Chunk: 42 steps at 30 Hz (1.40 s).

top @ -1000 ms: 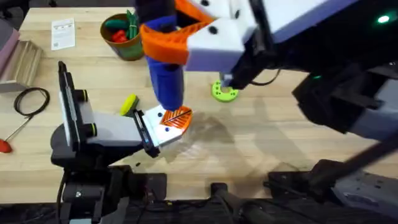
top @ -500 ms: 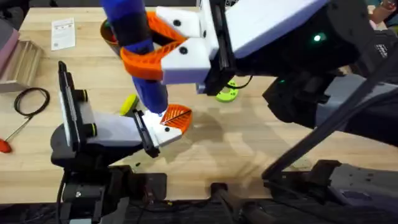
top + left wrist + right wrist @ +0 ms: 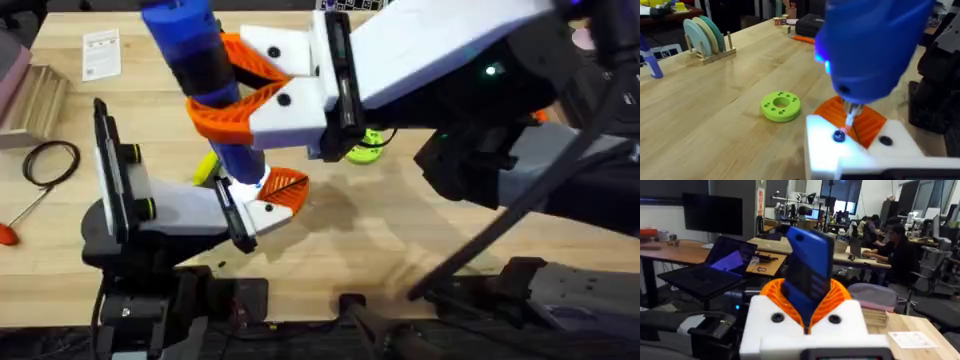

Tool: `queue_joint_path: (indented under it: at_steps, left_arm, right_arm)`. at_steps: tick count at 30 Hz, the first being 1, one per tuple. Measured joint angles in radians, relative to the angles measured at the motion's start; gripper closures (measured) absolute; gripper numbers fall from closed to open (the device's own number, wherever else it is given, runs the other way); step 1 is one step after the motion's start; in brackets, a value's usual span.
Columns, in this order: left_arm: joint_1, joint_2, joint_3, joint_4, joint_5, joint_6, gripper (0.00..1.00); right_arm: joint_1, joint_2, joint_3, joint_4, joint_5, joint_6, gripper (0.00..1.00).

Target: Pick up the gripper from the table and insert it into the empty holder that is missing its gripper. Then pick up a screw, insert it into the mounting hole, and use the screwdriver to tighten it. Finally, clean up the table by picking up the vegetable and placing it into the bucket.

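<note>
My right gripper (image 3: pixel 212 92) reaches across from the right, its orange fingers (image 3: pixel 774 291) shut on the blue screwdriver (image 3: pixel 200 70). The screwdriver leans with its top to the far left. Its thin bit (image 3: pixel 850 113) presses on a dark screw (image 3: pixel 839 136) in the white holder (image 3: pixel 855 150). The holder (image 3: pixel 248 210) sits at the front of my left arm, and the orange gripper tip (image 3: pixel 286 190) sticks out of it. The yellow-green vegetable (image 3: pixel 206 167) lies on the table just beside the screwdriver. The bucket is hidden behind the screwdriver and the right gripper.
A green round disc (image 3: pixel 366 150) lies to the right of the holder. At the far left are a black cable loop (image 3: pixel 50 160), a red-handled tool (image 3: pixel 8 233), a paper card (image 3: pixel 100 52) and a wooden stand (image 3: pixel 35 95). The large right arm covers the back part of the table's right half.
The right arm has swung left with the screwdriver, whose top now leans further to the far left. The bit stays on the holder. The left arm has not moved.
</note>
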<state>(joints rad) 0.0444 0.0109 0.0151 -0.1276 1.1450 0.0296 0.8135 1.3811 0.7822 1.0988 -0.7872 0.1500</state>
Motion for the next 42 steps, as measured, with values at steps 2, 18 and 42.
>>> queue_joint_path:
  at_steps: [2, 18, 42]
  left_arm:
    - [0.0, 0.0, 0.0, 0.0, 0.0, 0.0, 0.986]
    - [0.0, 0.0, 0.0, 0.0, 0.001, 0.0, 0.986]
    - [0.0, 0.0, 0.0, 0.0, 0.003, 0.0, 0.986]
  right_arm:
    - [0.0, 0.009, 0.0, 0.0, -0.001, -0.003, 0.976]
    - [0.0, 0.013, 0.0, 0.0, -0.023, -0.02, 0.976]
    - [0.0, 0.013, 0.0, 0.0, -0.049, -0.039, 0.976]
